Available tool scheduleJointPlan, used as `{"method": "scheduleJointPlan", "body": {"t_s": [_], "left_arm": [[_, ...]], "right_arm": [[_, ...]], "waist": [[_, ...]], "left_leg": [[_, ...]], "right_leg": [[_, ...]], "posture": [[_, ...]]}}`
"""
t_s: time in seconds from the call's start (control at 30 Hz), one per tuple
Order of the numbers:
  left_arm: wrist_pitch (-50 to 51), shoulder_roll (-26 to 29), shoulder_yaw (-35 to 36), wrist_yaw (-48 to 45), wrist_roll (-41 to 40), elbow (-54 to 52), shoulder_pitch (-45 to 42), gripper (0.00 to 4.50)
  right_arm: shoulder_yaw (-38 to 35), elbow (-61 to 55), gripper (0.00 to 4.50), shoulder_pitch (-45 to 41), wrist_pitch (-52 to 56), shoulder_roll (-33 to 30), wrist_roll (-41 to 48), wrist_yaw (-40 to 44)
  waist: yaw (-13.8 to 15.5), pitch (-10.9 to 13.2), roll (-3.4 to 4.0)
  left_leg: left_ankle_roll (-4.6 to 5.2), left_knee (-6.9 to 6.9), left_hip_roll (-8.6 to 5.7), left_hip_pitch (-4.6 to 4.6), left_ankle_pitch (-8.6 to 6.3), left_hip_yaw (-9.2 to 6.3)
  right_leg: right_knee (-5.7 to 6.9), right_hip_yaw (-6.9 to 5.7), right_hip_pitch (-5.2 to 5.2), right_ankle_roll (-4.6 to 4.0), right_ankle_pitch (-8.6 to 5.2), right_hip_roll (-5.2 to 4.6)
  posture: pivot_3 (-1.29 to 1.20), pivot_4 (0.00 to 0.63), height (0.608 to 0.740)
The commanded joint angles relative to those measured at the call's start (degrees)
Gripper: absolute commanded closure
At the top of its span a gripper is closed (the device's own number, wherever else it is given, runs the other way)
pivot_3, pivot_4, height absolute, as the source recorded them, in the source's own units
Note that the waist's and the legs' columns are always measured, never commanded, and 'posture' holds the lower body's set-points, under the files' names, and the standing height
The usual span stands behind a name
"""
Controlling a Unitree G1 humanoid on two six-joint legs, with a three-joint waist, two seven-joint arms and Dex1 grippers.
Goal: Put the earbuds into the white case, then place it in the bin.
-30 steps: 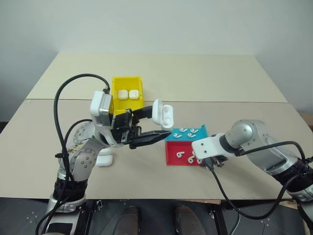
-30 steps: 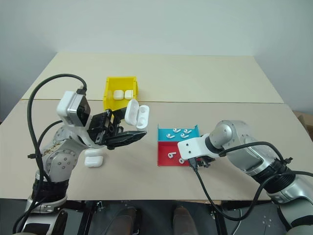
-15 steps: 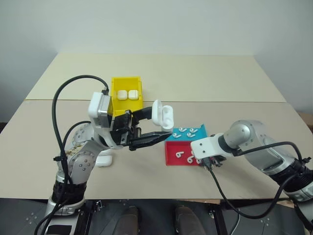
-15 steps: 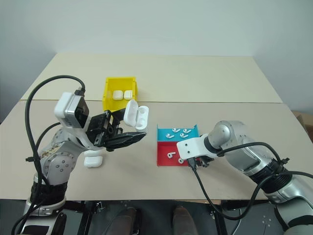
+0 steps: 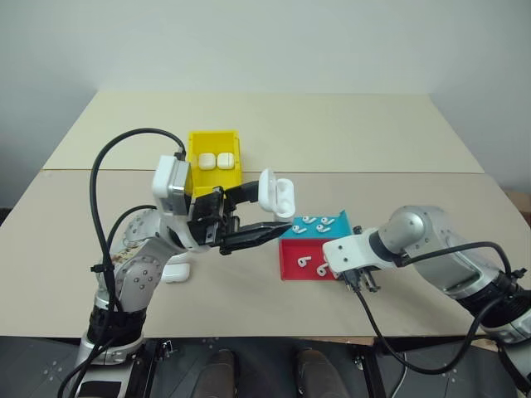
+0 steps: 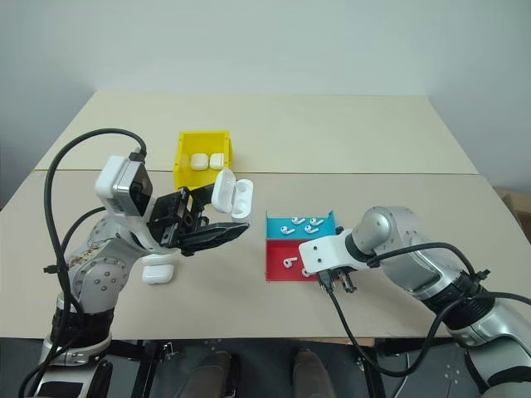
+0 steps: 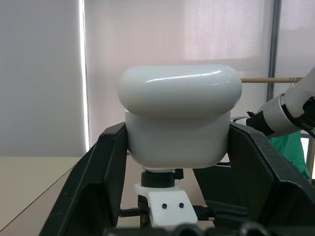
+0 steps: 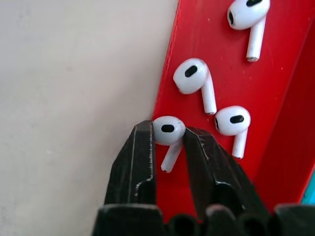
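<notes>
Two closed cases (image 5: 216, 160) sit side by side in the bin (image 5: 202, 174).

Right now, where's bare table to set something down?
Free: the far tabletop behind the yellow bin, and the strip right of the tray. Crowded: between bin and tray, where the left end effector holds the open case.

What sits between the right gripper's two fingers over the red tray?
One earbud, pinched between the right gripper's fingers above the red tray, seen in the right wrist view.
</notes>
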Motion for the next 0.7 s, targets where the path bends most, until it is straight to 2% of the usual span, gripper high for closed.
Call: {"method": "scheduleJointPlan", "body": {"t_s": [0.03, 0.23, 0.37, 0.4, 0.5, 0.57, 0.7], "left_arm": [[-0.45, 0.05, 1.08, 0.29, -0.87, -2.22, -0.12, 1.73], [-0.49, -0.03, 1.12, 0.33, -0.98, -2.14, -0.02, 1.73], [-0.35, -0.3, 1.09, 0.49, -1.27, -2.09, 0.03, 1.73], [-0.29, -0.37, 1.07, 0.52, -1.34, -2.0, -0.02, 1.73], [-0.19, -0.66, 0.94, 0.35, -1.17, -0.86, -0.87, 1.73], [0.03, -0.63, 0.93, 0.04, -1.15, 0.1, -1.75, 1.73], [1.0, -0.23, 0.13, -0.29, -0.54, 2.29, -4.06, 1.73]], "right_arm": [[-0.64, -0.73, 3.88, 1.4, 0.59, 0.02, -0.6, -0.07], [-2.54, -2.66, 3.88, 2.66, 2.37, -0.4, 0.85, 0.72], [-8.71, -6.21, 3.88, 3.53, 6.88, -1.9, 6.93, 2.08], [-11.63, -7.31, 3.88, 4.11, 7.42, -2.03, 9.65, 1.94], [-27.27, -10.73, 3.88, 6.52, 11.36, -0.51, 26.1, 3.74], [-34.67, -11.54, 3.88, 8.19, 12.92, 1.33, 33.93, 2.97], [-45.69, -12.05, 3.88, 10.28, 16.66, 5.69, 46.5, -2.1]], "waist": [[0.06, 0.0, 0.0], [0.14, 0.0, 0.0], [0.21, 0.0, 0.0], [0.22, 0.0, 0.0], [0.3, 0.01, 0.0], [0.33, 0.01, -0.01], [0.33, 0.01, -0.01]], "left_leg": [[0.0, 0.0, 0.0, 0.04, 0.0, 0.0], [0.0, -0.01, 0.0, 0.08, 0.0, 0.0], [0.0, -0.01, -0.01, 0.02, 0.0, -0.02], [0.0, -0.01, -0.01, 0.01, 0.0, -0.04], [0.0, -0.01, -0.01, -0.04, 0.0, -0.1], [0.0, -0.01, -0.01, -0.05, -0.01, -0.15], [0.05, -0.02, 0.0, 0.24, -0.04, -0.24]], "right_leg": [[-0.01, 0.0, 0.04, 0.0, 0.0, 0.0], [-0.05, -0.02, 0.11, 0.0, -0.01, 0.0], [-0.08, -0.02, 0.08, 0.0, -0.01, -0.02], [-0.08, -0.02, 0.07, 0.0, -0.01, -0.02], [-0.08, -0.02, 0.04, 0.01, -0.01, -0.02], [-0.11, -0.05, 0.08, 0.01, 0.0, -0.02], [-0.27, -0.21, 0.52, 0.01, -0.01, -0.01]], "posture": [[0.0, 0.15, 0.74], [0.0, 0.15, 0.74], [0.0, 0.15, 0.74], [0.0, 0.15, 0.74], [0.0, 0.15, 0.74], [0.0, 0.15, 0.74], [0.0, 0.15, 0.74]]}}
